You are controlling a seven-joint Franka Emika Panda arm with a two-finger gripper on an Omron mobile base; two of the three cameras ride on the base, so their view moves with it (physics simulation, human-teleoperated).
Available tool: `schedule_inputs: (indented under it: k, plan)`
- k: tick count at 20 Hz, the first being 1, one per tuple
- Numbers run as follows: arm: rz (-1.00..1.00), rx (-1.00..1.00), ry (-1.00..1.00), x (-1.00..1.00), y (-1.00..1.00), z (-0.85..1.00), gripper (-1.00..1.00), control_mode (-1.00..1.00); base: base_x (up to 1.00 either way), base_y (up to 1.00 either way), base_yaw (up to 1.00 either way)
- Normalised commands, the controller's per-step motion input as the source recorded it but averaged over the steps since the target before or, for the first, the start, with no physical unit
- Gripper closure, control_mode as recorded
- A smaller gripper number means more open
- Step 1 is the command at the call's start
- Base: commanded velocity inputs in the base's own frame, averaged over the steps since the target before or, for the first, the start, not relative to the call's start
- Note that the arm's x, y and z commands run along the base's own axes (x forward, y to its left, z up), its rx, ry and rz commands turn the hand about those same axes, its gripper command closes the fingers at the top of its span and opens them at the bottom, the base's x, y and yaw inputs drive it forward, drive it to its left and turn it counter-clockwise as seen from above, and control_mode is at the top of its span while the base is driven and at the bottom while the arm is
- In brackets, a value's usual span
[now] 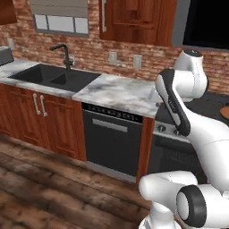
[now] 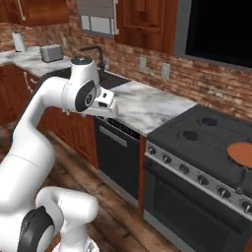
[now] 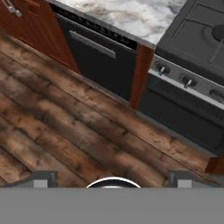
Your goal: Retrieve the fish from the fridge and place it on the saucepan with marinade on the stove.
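**Empty Hand, Fish Not Fetched Yet**

Wooden floor lies closest, just under the gripper, whose 2 fingertips stand wide apart with nothing between them. So the hand is let go and holds no fish.

Past the floor stands a black dishwasher under a marble counter. Right of it is the stove with its row of silver knobs. On the far right of the stove sits the saucepan, with the reddish-brown marinade flat inside it. On the left, the sink is set into the counter.

I cannot spot the fish or the fridge from here. My guess is that the job has hardly begun. To do this step well, the robot should drive to the fridge first, keep the arm tucked away from the counter edge, and keep the fingers wide until they are around the fish.
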Motion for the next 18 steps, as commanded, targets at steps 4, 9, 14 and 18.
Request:
schedule_inputs:
  k: [4, 9, 14, 18]
  plan:
    - [0.00, 0.00, 0.00, 0.00, 0.00, 0.00, -1.00, 1.00, -0.12, 0.02, 1.00]
    - [0.00, 0.00, 0.00, 0.00, 0.00, 0.00, -1.00, 1.00, -0.13, 0.01, 1.00]
    - [0.00, 0.00, 0.00, 0.00, 0.00, 0.00, -1.00, 1.00, -0.12, 0.01, 1.00]
    - [0.00, 0.00, 0.00, 0.00, 0.00, 0.00, -1.00, 1.00, -0.05, 0.01, 1.00]
